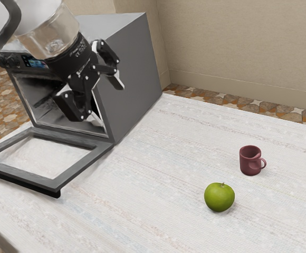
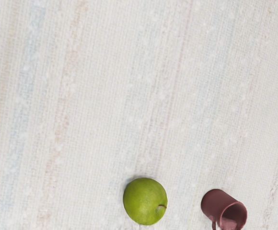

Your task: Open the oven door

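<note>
My gripper (image 1: 107,100) is in front of the grey oven (image 1: 132,74), near its front edge on the exterior view's right, and above the table. Its two fingers stand wide apart with nothing between them. The oven door (image 1: 85,162) is folded down from its bottom edge and lies about flat, low over the tabletop, apart from the gripper. Through the opening part of the dark cavity shows; the hand covers some of it.
A green apple (image 1: 219,197) and a dark red mug (image 1: 250,160) stand on the white table (image 1: 158,211). In the wrist view, the apple (image 2: 145,201) and the tilted-looking mug (image 2: 220,207) appear over the pale cloth (image 2: 96,105).
</note>
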Tool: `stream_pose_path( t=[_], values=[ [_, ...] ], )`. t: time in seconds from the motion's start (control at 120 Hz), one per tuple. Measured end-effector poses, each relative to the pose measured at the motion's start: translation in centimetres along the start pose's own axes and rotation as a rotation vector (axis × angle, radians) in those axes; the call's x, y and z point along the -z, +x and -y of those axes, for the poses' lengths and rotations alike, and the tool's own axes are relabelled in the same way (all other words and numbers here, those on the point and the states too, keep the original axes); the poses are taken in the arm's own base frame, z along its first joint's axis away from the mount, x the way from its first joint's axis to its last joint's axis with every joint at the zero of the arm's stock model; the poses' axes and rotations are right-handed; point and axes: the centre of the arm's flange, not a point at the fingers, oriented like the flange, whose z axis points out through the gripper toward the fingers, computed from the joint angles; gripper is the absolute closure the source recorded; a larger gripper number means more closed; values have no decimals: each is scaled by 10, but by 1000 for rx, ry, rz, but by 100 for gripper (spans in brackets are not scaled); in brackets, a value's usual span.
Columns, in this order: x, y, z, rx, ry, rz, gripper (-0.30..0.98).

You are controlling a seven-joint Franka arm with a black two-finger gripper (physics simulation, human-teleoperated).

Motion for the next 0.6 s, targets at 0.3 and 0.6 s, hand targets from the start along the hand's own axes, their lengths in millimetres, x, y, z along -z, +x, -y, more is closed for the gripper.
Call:
stream_pose_path(
  t=[0.3,0.6],
  values=[
    [-117,40,-20,226,203,-94,0],
    [-139,55,-13,354,241,-121,0]
  ],
)
